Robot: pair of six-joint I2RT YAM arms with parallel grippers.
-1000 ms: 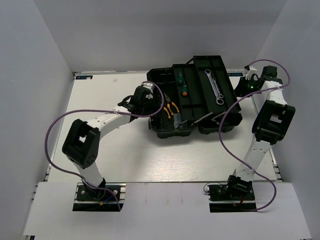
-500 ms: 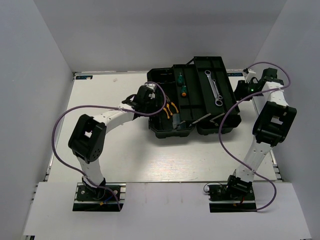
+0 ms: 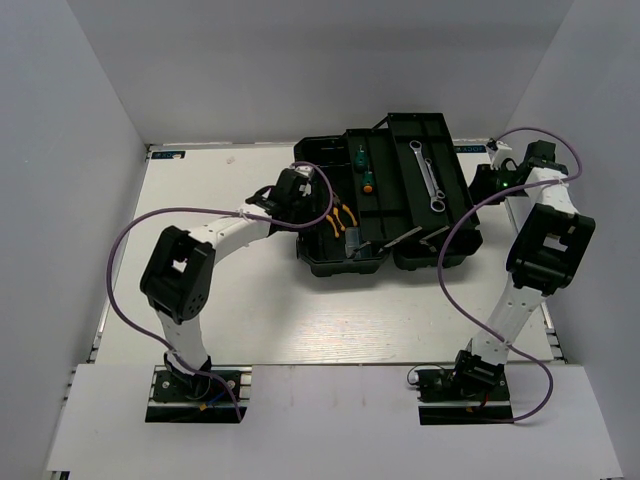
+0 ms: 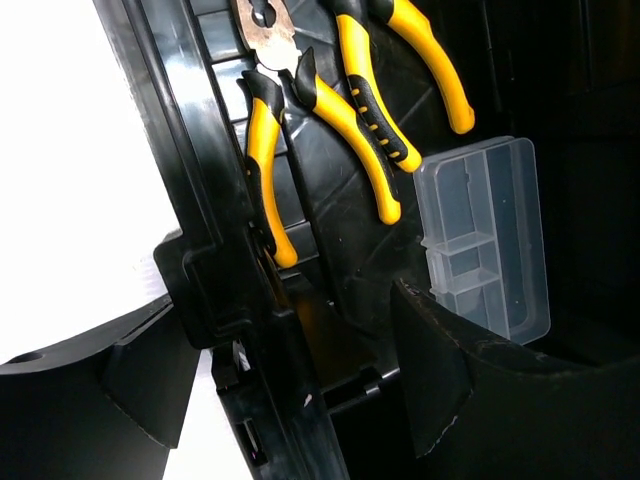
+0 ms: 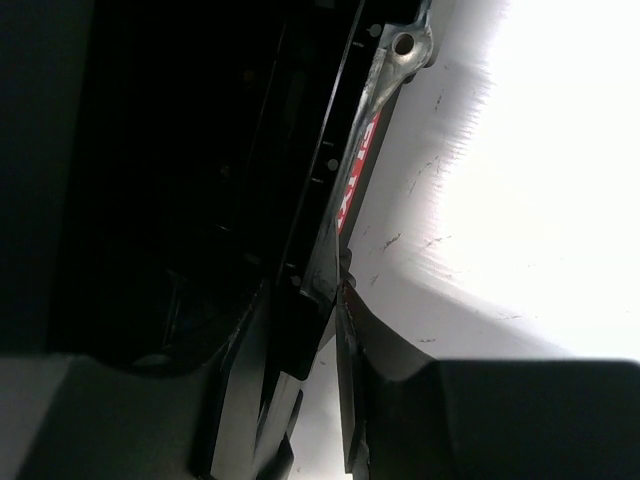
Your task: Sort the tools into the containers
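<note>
**Black toolbox holds every tool as the left arm swings in**

Nearest to us, over the white table [image 3: 300,320], the left arm has drawn its elbow in during the last second. That has carried the left gripper [image 4: 290,305] up against the near-left wall of the toolbox [image 3: 340,265]. Its jaws stand wide and released. They straddle that wall, one finger outside above the table and the other inside the box. We see a gap on the inner side, so nothing is clamped.

Just past the fingers, inside the box, lies a clear tray [image 4: 487,240]. Beside it the two yellow-handled pliers [image 3: 340,217] rest together on the floor of the left compartment. Farther in, the two green screwdrivers [image 3: 369,181] sit in the middle section. The two wrenches [image 3: 428,176] lie close together in the right-hand section.

Farthest off, the right gripper [image 5: 300,300] sits at the far-right rim of the box, by the red label [image 5: 350,195]. It has barely shifted. The rim runs between its fingers, but we cannot tell whether they pinch it or merely bracket it.

We see no tool left on the table, and each kind lies with its mate. We judge the sorting itself done. With the right gripper already at the opposite edge, the left arm's approach reads to us as getting ready to handle the box rather than fetch another tool.
</note>
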